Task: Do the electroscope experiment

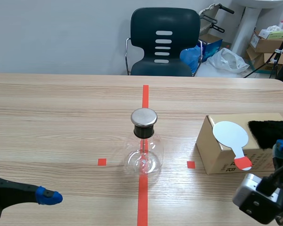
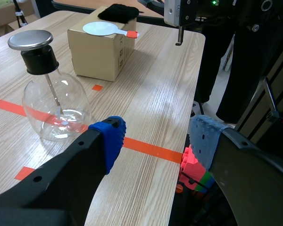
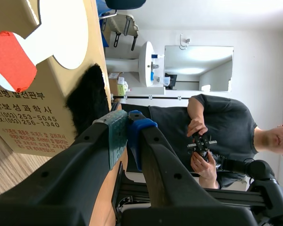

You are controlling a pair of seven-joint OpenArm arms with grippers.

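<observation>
Thick black fingers (image 2: 61, 181) carry blue dotted pads (image 2: 111, 141), and the right arm (image 1: 279, 177) bears a grey box (image 1: 254, 201).

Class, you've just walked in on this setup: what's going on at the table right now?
Nothing is held. The electroscope flask stands upright on the red tape line. To its right, a cardboard box carries a white paddle with a red handle and a black fur piece. The left gripper is open, raised above the table's front left; the right gripper is shut on nothing beside the box.
</observation>
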